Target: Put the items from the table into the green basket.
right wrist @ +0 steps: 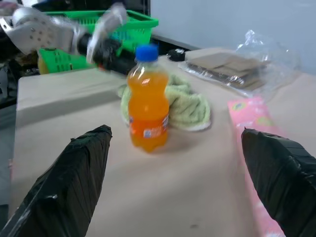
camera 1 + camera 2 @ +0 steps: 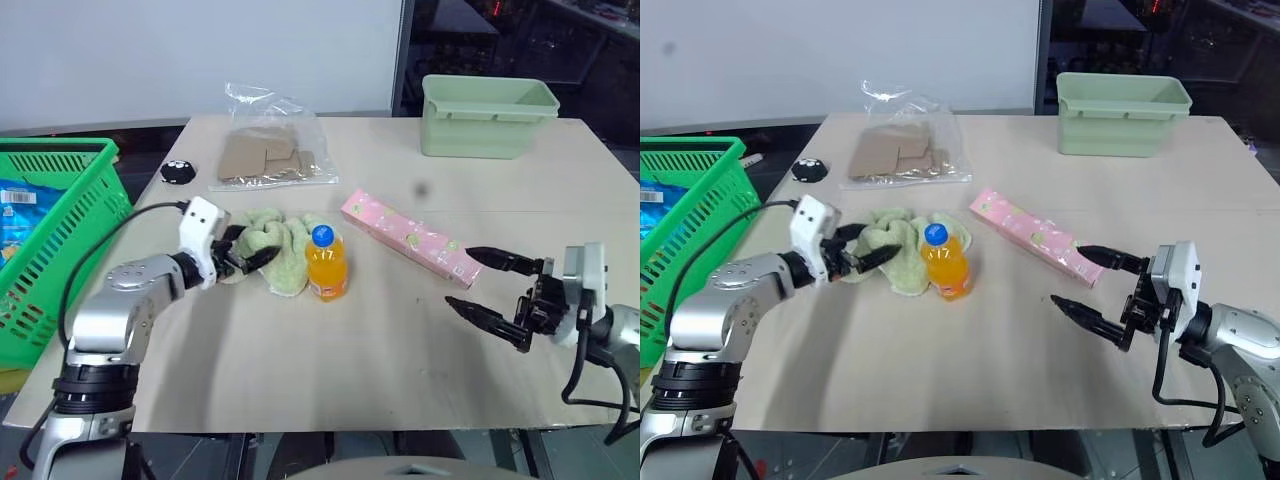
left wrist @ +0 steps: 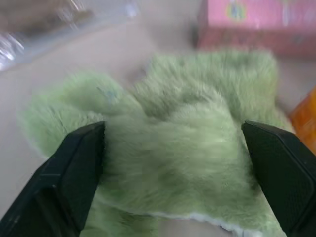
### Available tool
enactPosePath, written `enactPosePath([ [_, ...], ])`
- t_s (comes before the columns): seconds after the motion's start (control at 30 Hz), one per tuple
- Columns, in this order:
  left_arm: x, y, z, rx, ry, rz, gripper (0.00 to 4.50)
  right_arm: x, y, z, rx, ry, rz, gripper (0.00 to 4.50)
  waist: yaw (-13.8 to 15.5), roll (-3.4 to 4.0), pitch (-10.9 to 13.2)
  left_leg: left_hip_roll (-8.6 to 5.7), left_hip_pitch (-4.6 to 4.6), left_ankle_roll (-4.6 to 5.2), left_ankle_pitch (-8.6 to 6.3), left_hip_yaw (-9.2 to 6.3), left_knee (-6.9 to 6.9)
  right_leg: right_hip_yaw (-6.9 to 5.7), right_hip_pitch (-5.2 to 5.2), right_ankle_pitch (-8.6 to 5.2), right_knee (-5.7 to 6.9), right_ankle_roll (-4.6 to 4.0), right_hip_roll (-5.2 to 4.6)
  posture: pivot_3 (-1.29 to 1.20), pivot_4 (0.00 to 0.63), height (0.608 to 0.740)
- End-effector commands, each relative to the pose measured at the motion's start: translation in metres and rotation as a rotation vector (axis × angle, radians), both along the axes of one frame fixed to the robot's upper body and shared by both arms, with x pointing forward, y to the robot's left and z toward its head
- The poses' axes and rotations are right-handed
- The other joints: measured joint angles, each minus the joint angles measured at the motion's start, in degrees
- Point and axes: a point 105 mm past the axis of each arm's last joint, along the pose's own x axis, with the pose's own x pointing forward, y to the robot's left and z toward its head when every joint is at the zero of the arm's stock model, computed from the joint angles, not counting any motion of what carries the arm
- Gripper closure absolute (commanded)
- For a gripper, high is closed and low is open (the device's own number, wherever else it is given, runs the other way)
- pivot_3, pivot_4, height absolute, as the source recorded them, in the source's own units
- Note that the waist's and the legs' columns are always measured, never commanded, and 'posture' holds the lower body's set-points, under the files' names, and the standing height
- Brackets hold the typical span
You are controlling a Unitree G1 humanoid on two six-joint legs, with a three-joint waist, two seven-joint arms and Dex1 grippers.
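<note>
A fuzzy pale green cloth (image 2: 288, 240) lies bunched on the beige table (image 2: 380, 370), left of centre. My left gripper (image 2: 252, 248) is open at the cloth's left edge. In the left wrist view its fingers (image 3: 74, 173) stand wide on either side of the cloth (image 3: 182, 138). An orange soda bottle (image 2: 326, 265) with a blue cap stands upright against the cloth's right side. The long pink box (image 2: 408, 238) lies flat to the right of the bottle. My right gripper (image 2: 462, 277) hovers open and empty just past the box's near end. The green basket (image 2: 60, 230) stands off the table's left edge.
A pale mint tub (image 2: 487, 115) sits at the far right corner. A clear bag of cardboard pieces (image 2: 268, 155) and a small round black object (image 2: 178, 172) lie at the back left. A blue packet (image 2: 15, 205) lies inside the basket.
</note>
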Motion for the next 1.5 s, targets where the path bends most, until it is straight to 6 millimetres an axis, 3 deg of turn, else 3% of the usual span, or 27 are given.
enactPosePath([
  [0.03, -0.007, 0.001, -0.017, 0.053, 0.092, -0.011, 0.03, -0.005, -0.004, 0.009, -0.025, -0.023, -0.002, 0.0, -0.3, 0.0, 0.0, 0.04, -0.01, -0.01, -0.01, 0.0, -0.01, -0.02, -0.01, 0.0, 0.0, 0.0, 0.01, -0.19, 0.005, 0.74],
  [0.1, -0.003, 0.005, -0.024, 0.051, 0.13, 0.03, 0.03, -0.006, -0.007, 0.004, -0.038, -0.005, -0.014, 0.0, -0.3, -0.07, -0.1, 0.08, -0.04, -0.01, -0.01, 0.0, -0.01, -0.09, -0.02, 0.0, 0.01, 0.0, 0.02, -0.2, 0.0, 0.74],
  [0.23, 0.009, 0.005, -0.02, 0.037, 0.107, 0.07, 1.02, -0.006, -0.01, 0.005, -0.039, -0.009, -0.024, 0.0, -0.7, 0.07, -0.4, 0.03, 0.03, -0.01, 0.0, 0.06, 0.1, -0.07, 0.05, 0.0, 0.04, 0.0, 0.04, -0.2, 0.0, 0.74],
  [0.37, 0.014, 0.009, -0.017, 0.043, 0.081, 0.104, 2.56, -0.006, -0.011, 0.01, -0.052, -0.007, -0.02, 0.0, -1.5, 0.04, -0.8, 0.05, 0.13, -0.02, 0.01, 0.08, 0.26, 0.07, 0.15, -0.02, 0.05, 0.05, 0.04, -0.21, 0.0, 0.74],
  [0.47, 0.018, 0.015, -0.012, 0.051, 0.054, 0.139, 4.26, -0.004, -0.013, 0.015, -0.05, -0.016, -0.025, 0.0, -1.8, -0.12, -1.0, 0.07, 0.12, -0.02, 0.01, 0.05, 0.27, 0.09, 0.14, 0.05, 0.04, 0.06, 0.02, -0.21, 0.0, 0.74],
  [0.5, 0.021, 0.016, -0.009, 0.044, 0.037, 0.155, 4.49, -0.004, -0.013, 0.016, -0.046, -0.021, -0.026, 0.0, -1.8, -0.13, -1.1, 0.06, 0.12, -0.02, 0.01, 0.04, 0.27, 0.09, 0.15, 0.05, 0.04, 0.05, 0.02, -0.21, 0.0, 0.74],
  [0.63, 0.044, 0.019, 0.029, -0.015, -0.139, 0.213, 4.49, -0.001, -0.012, 0.021, -0.028, -0.036, -0.025, 0.0, -1.8, -0.14, -1.1, 0.07, 0.07, -0.02, 0.01, 0.01, 0.27, 0.08, 0.14, 0.07, 0.05, 0.06, 0.03, -0.2, 0.0, 0.74],
  [0.73, 0.073, 0.022, 0.075, -0.048, -0.327, 0.289, 4.49, 0.002, -0.012, 0.025, -0.023, -0.052, -0.026, 0.0, -1.4, -0.24, -1.1, 0.03, 0.0, -0.02, 0.01, 0.0, 0.32, 0.0, 0.14, 0.08, 0.04, 0.07, 0.03, -0.2, 0.0, 0.74],
  [0.83, 0.102, 0.015, 0.133, -0.117, -0.501, 0.338, 4.49, 0.005, -0.013, 0.029, -0.016, -0.07, -0.028, 0.0, -1.3, -0.36, -1.1, -0.09, -0.07, -0.02, 0.01, 0.03, 0.38, -0.05, 0.14, 0.09, 0.03, 0.09, 0.05, -0.2, 0.0, 0.74],
  [0.87, 0.11, 0.008, 0.153, -0.142, -0.548, 0.335, 4.49, 0.007, -0.014, 0.031, -0.016, -0.079, -0.035, 0.0, -1.3, -0.39, -1.2, -0.13, -0.08, -0.02, 0.01, 0.04, 0.39, -0.04, 0.15, 0.1, 0.04, 0.1, 0.05, -0.2, 0.0, 0.74],
  [0.97, 0.123, -0.037, 0.208, -0.199, -0.662, 0.196, 4.49, 0.016, -0.028, 0.042, -0.001, -0.126, -0.109, 0.0, -1.5, -0.41, -1.2, -0.21, -0.21, -0.01, 0.0, 0.04, 0.4, -0.06, 0.13, 0.16, 0.0, 0.23, 0.03, -0.21, 0.0, 0.74],
  [1.03, 0.127, -0.065, 0.225, -0.226, -0.678, 0.11, 4.49, 0.023, -0.04, 0.046, -0.016, -0.147, -0.175, 0.0, -1.5, -0.41, -1.2, -0.27, -0.58, 0.0, 0.01, -0.06, 0.53, -0.2, -0.11, 0.22, -0.04, 0.33, 0.03, -0.22, 0.0, 0.74],
  [1.17, 0.124, -0.126, 0.235, -0.218, -0.676, -0.104, 4.49, 0.027, -0.067, 0.046, -0.033, -0.154, -0.291, 0.0, -1.8, -0.38, -1.2, -0.36, -0.76, 0.1, -0.05, -0.13, 0.64, -0.28, -0.15, 0.24, -0.06, 0.38, -0.07, -0.25, 0.0, 0.74],
  [1.27, 0.113, -0.178, 0.243, -0.251, -0.664, -0.276, 4.49, 0.018, -0.089, 0.041, -0.017, -0.138, -0.375, 0.0, -2.2, -0.38, -1.2, -0.37, -0.76, 0.11, -0.06, -0.15, 0.63, -0.31, -0.15, 0.22, -0.05, 0.41, -0.06, -0.29, 0.0, 0.74],
  [1.5, 0.084, -0.256, 0.239, -0.271, -0.606, -0.566, 4.49, -0.018, -0.123, 0.022, -0.01, -0.089, -0.598, 0.0, -6.1, -0.2, -1.3, -0.39, -0.81, 0.13, -0.08, -0.18, 0.62, -0.35, -0.15, 0.15, -0.06, 0.51, -0.06, -0.41, 0.0, 0.74],
])
